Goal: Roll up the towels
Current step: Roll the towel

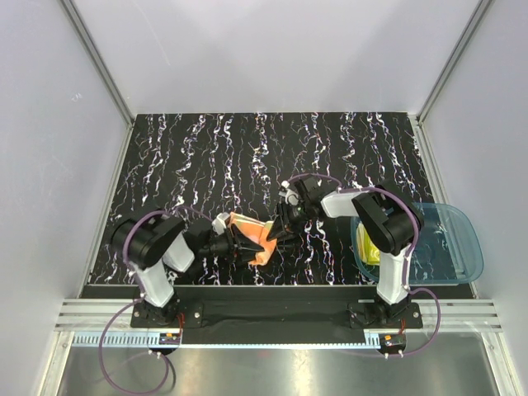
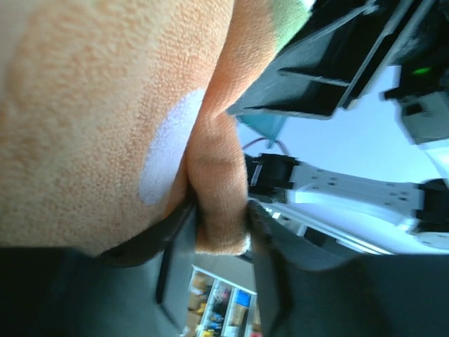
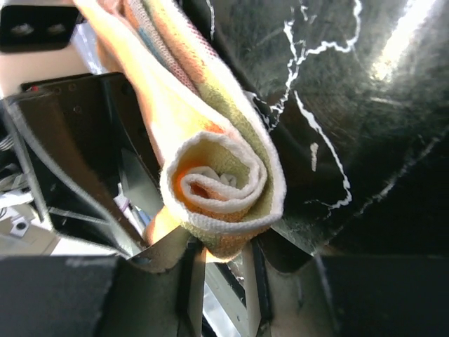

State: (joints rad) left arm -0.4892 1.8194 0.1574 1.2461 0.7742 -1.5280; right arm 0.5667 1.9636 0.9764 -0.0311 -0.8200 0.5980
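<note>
The orange towel (image 1: 252,237) lies near the front middle of the black marbled table (image 1: 206,157), partly rolled, between the two grippers. In the right wrist view its end (image 3: 221,186) shows as a tight spiral, with the outer layer wrapped round an inner coil. In the left wrist view the cloth (image 2: 105,119) fills most of the frame, orange with one pale dot, and a folded ridge of it runs down between the fingers.

The left gripper (image 1: 233,245) meets the towel from the left side. Its fingers (image 2: 263,239) stand on either side of the folded ridge, touching it, so the jaws are closed on that fold of the orange towel.

The right gripper (image 1: 285,227) meets the towel from the right side. In its own view the rolled end sits directly above the finger bases, and the fingertips are visible with the cloth pinched between them; those jaws are closed on the roll.

The yellow towel (image 1: 373,247) lies in the translucent blue tray (image 1: 450,243) at the right front of the table, largely hidden by the right arm (image 1: 388,231). Only a strip of yellow shows at the tray's left side. The tray overhangs the table's right edge.
</note>
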